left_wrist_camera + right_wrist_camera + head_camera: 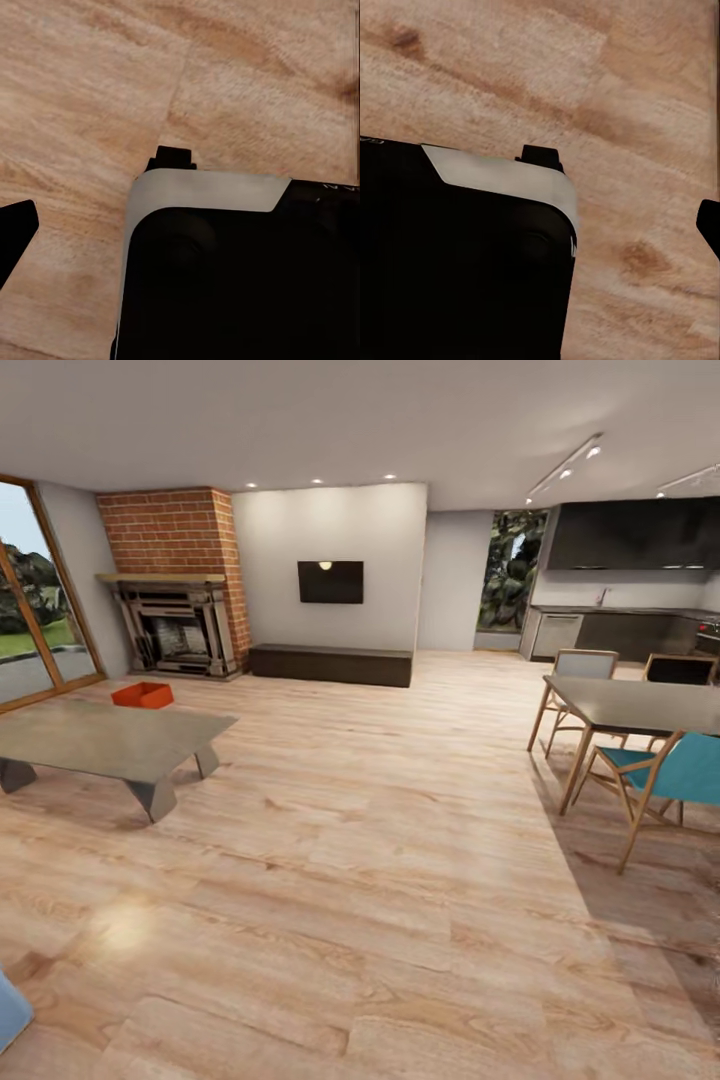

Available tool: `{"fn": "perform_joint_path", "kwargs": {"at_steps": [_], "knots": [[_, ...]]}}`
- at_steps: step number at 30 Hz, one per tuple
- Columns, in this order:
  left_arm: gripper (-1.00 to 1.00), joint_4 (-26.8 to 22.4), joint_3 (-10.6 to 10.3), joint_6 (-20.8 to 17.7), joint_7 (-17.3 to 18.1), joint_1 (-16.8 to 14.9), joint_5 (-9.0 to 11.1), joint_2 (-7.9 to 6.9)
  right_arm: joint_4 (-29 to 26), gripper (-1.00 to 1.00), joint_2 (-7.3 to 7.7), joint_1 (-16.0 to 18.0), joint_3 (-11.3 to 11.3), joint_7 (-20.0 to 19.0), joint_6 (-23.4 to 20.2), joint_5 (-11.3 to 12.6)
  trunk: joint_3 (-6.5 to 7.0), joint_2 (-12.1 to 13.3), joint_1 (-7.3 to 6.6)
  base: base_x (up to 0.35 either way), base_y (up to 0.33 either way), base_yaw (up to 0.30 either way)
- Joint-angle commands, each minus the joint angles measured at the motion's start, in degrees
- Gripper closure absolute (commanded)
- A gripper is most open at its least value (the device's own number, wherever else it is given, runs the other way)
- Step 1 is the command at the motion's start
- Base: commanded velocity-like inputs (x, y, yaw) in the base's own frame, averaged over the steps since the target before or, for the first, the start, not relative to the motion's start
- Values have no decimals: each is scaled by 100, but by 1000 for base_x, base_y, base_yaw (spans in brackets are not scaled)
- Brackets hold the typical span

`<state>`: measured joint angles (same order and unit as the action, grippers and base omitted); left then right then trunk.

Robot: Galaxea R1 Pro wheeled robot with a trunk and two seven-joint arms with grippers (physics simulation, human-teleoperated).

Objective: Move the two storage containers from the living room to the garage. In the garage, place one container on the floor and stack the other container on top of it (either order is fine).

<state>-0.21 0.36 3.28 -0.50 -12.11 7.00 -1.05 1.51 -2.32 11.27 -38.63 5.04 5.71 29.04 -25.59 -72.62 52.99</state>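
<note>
One orange-red storage container (141,694) sits on the light wood plank floor of the living room, far left, behind the low coffee table and in front of the brick fireplace (177,595). It is several steps away from me. In the left wrist view, one dark fingertip (16,229) of my left gripper (180,247) shows far out at the frame edge, over wood floor and my dark base (240,285). A fingertip (709,225) of my right gripper (540,240) stands likewise at the edge of the right wrist view. Nothing is held in either.
A grey coffee table (110,740) stands at the left, with a blue sofa corner (10,1010) near me. A dining table (640,705) with chairs (670,775) is at the right. A glass door (35,610) is far left and a low bench (330,664) under a wall TV.
</note>
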Motion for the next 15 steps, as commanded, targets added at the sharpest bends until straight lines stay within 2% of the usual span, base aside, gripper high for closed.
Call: {"fn": "perform_joint_path", "kwargs": {"at_steps": [1,4,15], "knots": [[-100,4,-1,19,-2,-2,47,0,16,-100,-5,6,-48,5,26,50,-5,-3,3,321,0,-232],[-100,4,-1,20,-2,-2,47,0,16,-100,-5,6,-48,5,26,50,-4,-3,3,321,0,-80],[-100,4,-1,22,-2,-2,47,0,16,-100,-5,6,-48,5,26,50,-4,-3,3,321,0,-3]]}}
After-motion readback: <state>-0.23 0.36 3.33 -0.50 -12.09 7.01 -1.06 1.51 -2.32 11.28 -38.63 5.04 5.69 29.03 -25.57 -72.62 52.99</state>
